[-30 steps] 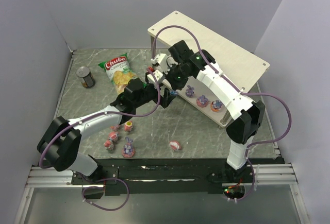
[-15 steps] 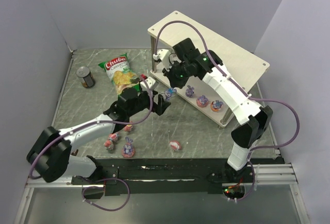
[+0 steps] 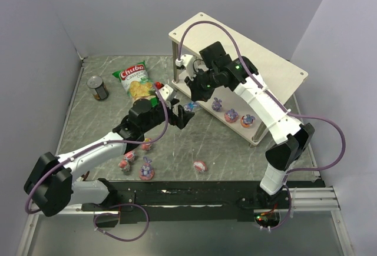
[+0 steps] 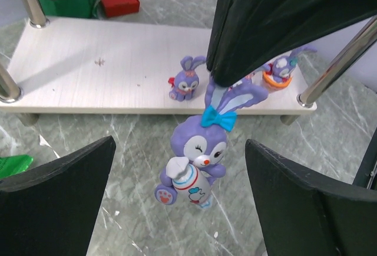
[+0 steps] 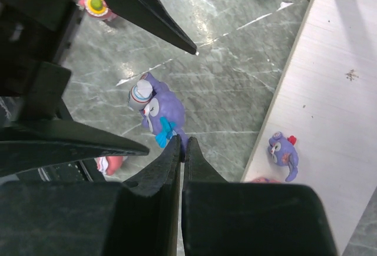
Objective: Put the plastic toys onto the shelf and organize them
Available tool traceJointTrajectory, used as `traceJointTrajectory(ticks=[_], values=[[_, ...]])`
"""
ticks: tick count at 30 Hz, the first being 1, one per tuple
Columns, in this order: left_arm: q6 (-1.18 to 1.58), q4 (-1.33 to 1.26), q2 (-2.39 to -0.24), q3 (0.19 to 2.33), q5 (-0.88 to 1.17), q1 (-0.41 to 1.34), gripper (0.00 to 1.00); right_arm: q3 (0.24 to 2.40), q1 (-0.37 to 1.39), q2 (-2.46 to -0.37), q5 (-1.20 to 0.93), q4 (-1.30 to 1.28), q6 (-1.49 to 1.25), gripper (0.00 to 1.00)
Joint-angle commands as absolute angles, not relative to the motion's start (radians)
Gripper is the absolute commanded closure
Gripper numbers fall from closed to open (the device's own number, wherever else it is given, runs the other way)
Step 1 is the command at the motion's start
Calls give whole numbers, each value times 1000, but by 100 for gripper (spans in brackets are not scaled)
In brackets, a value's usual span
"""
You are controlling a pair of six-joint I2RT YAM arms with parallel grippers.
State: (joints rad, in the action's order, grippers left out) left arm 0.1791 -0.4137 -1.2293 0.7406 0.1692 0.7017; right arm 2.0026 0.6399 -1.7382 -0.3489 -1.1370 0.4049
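Note:
A purple bunny toy [image 4: 197, 156] with a blue bow hangs above the table in front of the shelf. My right gripper [image 5: 181, 144] is shut on its ear, and in the top view this bunny [image 3: 189, 107] shows just under that gripper [image 3: 192, 103]. My left gripper [image 4: 179, 143] is open, with one finger on either side of the bunny and clear of it. The shelf [image 3: 235, 50] has three bunny toys on its lower board [image 4: 118, 73], the nearest [image 3: 217, 104] by the right gripper. Several more toys, such as one [image 3: 146, 170], lie on the table near the front.
A green chip bag [image 3: 135, 82] and a dark can [image 3: 98, 87] sit at the back left. A small red object [image 3: 159, 85] lies beside the bag. Thin metal posts [image 4: 333, 70] carry the shelf's upper board. A pink toy [image 3: 201, 165] lies alone at the front centre.
My left gripper has moved only slightly and is around the bunny, with its jaws still wide. The bunny stays in my right gripper, which has risen slightly.

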Motion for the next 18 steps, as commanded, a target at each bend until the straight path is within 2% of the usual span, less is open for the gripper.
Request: traceJointTrajectory(ticks=[1,3,8,11,14,18], values=[[183,-416,-1252,792,199,706,5,2056,643,-1684,-396,-1134,387,100],[184,-416,-1267,805,206,706,7,2049,643,-1678,-402,-1134,385,100],[181,-407,-1289,830,210,706,19,2039,650,-1677,-399,-1137,388,100],[178,-396,-1295,841,209,706,19,2039,657,-1684,-377,-1146,390,100],[173,-388,-1296,842,204,706,13,2040,658,-1690,-351,-1152,391,100],[173,-385,-1302,842,207,706,18,2039,660,-1686,-348,-1147,393,100]])
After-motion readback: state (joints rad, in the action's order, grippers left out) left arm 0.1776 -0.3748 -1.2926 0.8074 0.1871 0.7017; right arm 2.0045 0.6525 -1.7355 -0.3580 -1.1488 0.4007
